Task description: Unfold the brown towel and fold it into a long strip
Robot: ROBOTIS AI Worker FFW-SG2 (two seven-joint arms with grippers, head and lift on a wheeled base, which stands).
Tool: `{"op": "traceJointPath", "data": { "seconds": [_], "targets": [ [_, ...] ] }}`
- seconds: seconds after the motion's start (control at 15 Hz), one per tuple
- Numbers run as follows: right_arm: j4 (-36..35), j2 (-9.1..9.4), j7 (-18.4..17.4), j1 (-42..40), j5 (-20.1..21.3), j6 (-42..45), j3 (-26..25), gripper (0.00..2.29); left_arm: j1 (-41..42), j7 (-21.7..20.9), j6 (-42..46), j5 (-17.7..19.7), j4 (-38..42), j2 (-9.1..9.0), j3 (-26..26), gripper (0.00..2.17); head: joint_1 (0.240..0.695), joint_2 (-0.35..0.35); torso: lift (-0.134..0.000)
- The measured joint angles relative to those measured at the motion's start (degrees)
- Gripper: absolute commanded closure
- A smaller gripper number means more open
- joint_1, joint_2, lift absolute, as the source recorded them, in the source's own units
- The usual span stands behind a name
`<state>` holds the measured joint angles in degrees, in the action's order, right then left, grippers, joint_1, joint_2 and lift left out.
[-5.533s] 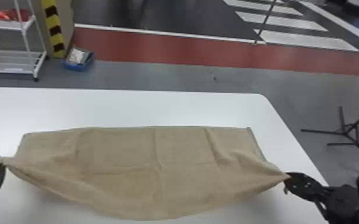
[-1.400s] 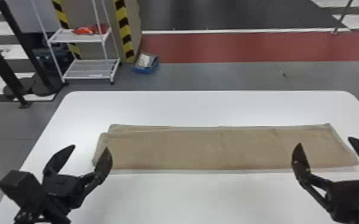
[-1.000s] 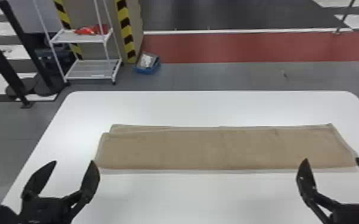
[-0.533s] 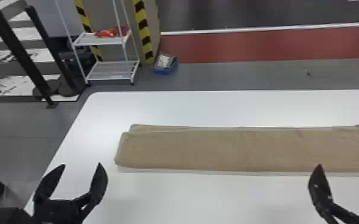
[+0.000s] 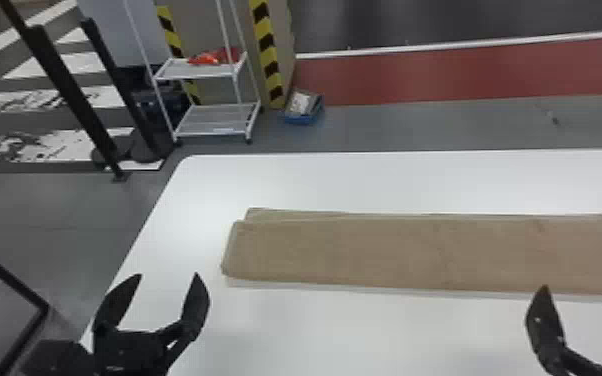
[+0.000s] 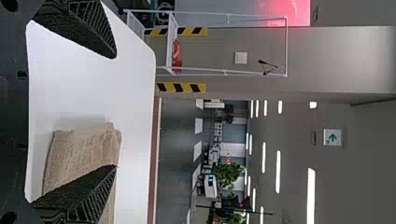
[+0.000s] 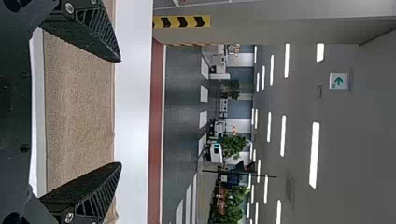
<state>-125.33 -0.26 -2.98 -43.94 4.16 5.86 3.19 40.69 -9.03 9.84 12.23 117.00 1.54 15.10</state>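
Observation:
The brown towel (image 5: pixel 380 252) lies flat on the white table as a long folded strip, a thin lower layer peeking out along its far edge at the left end. My left gripper (image 5: pixel 169 280) stands open near the table's left edge, nearer to me than the towel's left end and holding nothing. At the lower right of the head view is my right gripper (image 5: pixel 590 295), on the near side of the towel. In the left wrist view my left gripper (image 6: pixel 116 112) has its fingers wide apart, with the towel (image 6: pixel 77 154) beyond. My right gripper (image 7: pixel 121 112) is likewise open, the towel (image 7: pixel 79 107) behind its fingers.
The white table (image 5: pixel 365 180) has bare surface beyond and in front of the towel. A white wheeled shelf (image 5: pixel 215 120) and a blue box (image 5: pixel 304 107) are on the floor past it. Black posts (image 5: pixel 65 90) rise at the left.
Earlier both grippers held the towel's corners with it spread wide; since then it has become a narrow strip, let go on the table. The head view has lately swung left, shifting the towel rightward in it.

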Motion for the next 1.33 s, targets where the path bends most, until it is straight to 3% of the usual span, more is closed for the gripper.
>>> {"op": "traceJointPath", "data": {
  "seconds": [0.67, 1.33],
  "targets": [
    [-0.18, 0.00, -1.60, 0.44, 3.19, -3.37, 3.09, 0.10, -1.17, -0.28, -1.37, -0.10, -0.52, 0.59, -0.07, 0.03, 0.695, 0.236, -0.122],
    [-0.46, 0.00, -1.59, 0.41, 3.31, -3.81, 4.02, 0.11, -1.76, -0.28, -1.65, -0.10, -1.76, 0.65, -0.25, 0.04, 0.695, 0.249, -0.122]
  ]
}}
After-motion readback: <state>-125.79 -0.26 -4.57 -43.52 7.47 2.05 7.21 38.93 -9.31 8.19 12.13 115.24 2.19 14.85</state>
